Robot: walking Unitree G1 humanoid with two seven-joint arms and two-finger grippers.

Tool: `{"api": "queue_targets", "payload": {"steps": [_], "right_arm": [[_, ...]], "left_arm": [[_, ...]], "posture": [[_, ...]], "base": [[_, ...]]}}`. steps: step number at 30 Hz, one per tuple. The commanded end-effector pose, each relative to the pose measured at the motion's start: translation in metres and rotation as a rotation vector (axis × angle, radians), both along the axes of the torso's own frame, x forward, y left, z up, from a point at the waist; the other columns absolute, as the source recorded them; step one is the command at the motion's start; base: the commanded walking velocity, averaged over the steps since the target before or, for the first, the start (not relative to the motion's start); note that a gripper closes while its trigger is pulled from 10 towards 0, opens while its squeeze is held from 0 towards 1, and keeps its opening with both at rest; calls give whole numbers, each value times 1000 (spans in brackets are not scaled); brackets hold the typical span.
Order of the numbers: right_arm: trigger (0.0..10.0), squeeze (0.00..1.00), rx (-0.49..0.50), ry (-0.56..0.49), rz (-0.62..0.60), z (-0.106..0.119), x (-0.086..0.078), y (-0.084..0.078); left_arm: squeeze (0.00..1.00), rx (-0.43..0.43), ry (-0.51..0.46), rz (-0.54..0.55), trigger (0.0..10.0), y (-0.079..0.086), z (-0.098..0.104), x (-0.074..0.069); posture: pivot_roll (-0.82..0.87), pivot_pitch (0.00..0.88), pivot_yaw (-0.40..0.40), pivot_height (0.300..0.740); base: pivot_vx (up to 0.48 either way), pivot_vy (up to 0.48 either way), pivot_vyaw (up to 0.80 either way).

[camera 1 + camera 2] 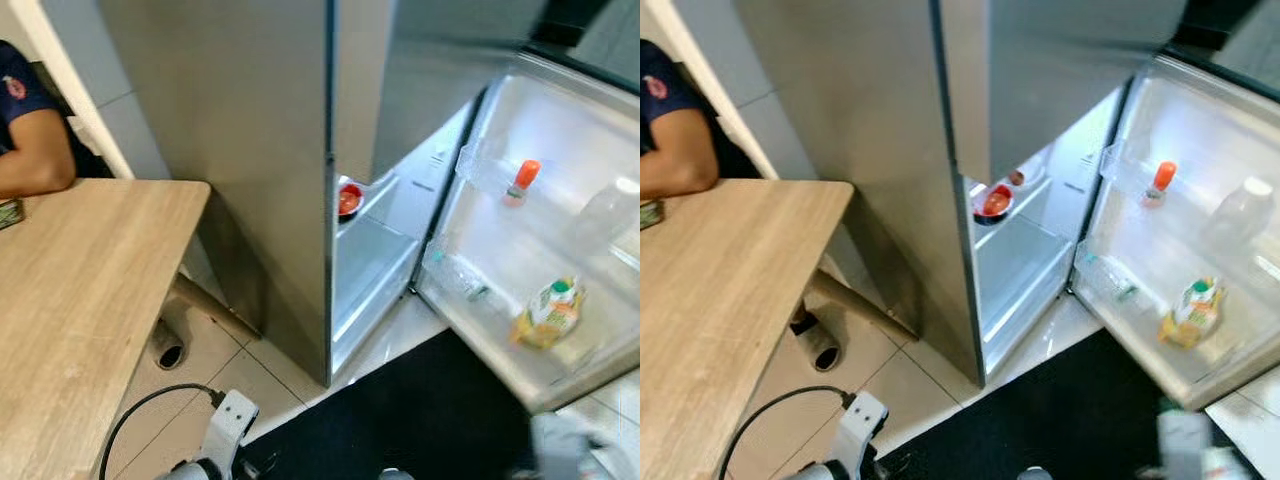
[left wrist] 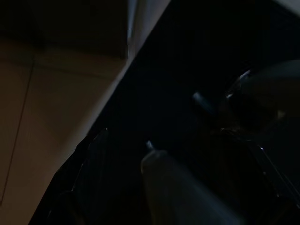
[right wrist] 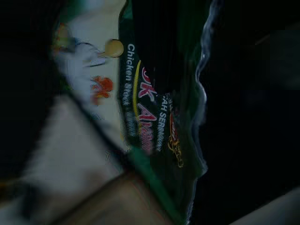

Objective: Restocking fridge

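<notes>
The steel fridge point(image 1: 250, 150) stands with its lower door point(image 1: 560, 230) swung wide to the right. On the door shelves sit an orange-capped bottle point(image 1: 521, 182), a clear bottle point(image 1: 605, 212) and a yellow-green juice carton point(image 1: 549, 312). A red bowl point(image 1: 349, 200) rests on an inner shelf. In the right wrist view a green and white chicken stock packet point(image 3: 145, 122) hangs close to the camera, held by my right gripper. That arm is a pale blur point(image 1: 1185, 440) low on the right, in front of the door. My left arm point(image 1: 228, 428) hangs idle at the bottom.
A wooden table point(image 1: 70, 300) takes up the left side, with a person's arm point(image 1: 35, 165) resting at its far edge. A shoe point(image 1: 168, 350) and a black cable point(image 1: 150, 400) lie on the tiles. A black mat point(image 1: 420, 410) covers the floor before the fridge.
</notes>
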State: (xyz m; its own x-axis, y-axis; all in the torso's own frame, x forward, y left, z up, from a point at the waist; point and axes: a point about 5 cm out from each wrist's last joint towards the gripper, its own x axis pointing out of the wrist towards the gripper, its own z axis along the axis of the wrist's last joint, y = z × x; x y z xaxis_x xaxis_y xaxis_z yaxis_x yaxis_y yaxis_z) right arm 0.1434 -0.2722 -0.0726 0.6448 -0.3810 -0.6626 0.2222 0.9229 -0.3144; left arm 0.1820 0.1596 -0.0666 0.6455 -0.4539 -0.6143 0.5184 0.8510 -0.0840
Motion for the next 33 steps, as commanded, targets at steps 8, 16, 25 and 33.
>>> {"api": "queue_targets", "payload": {"steps": [8, 16, 25, 33], "right_arm": [[10000, 0, 89, -8, 133, -9, 8, 46], [10000, 0, 100, -18, 157, -7, 15, 47], [10000, 0, 90, -22, 176, -4, 19, 42], [10000, 0, 89, -24, 200, -3, 22, 43]], "left_arm": [[0, 75, 83, 232, 10000, 26, -12, -16], [0, 94, 118, 238, 10000, 21, -18, -23], [0, 142, 200, 269, 10000, 17, -27, -37], [0, 168, 219, 264, 10000, 20, -29, -39]], "posture": [[-170, 135, 92, 740], [-167, 136, 87, 740], [-159, 135, 84, 740], [-161, 136, 83, 740]], "base": [[0, 0, 0], [0, 0, 0], [0, 0, 0], [0, 0, 0]]}}
